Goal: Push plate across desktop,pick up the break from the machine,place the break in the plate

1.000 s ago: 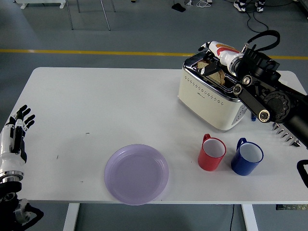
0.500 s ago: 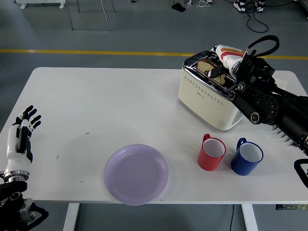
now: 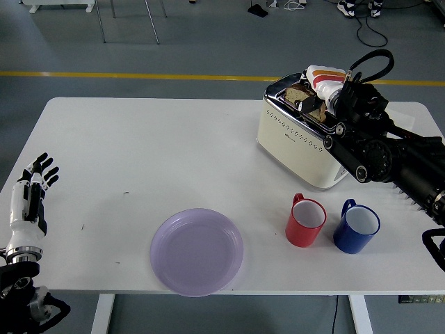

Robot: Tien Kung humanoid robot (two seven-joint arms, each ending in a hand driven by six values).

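Head view shows my right hand (image 3: pixel 321 89) over the toaster (image 3: pixel 299 141); I cannot tell its grip. I should pinch the bread (image 3: pixel 304 97) firmly and lift straight up.

My right hand (image 3: pixel 327 97) reaches over the cream toaster (image 3: pixel 300 139) at upper right, beside the bread (image 3: pixel 300 95). My left hand (image 3: pixel 31 198) rests open at lower left. A lilac plate (image 3: pixel 197 252) sits on the white counter (image 3: pixel 160 146).

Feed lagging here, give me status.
Right hand at toaster slots, on the bread; grasp unclear. Left hand open, idle. Plate empty. Two mugs beside it.
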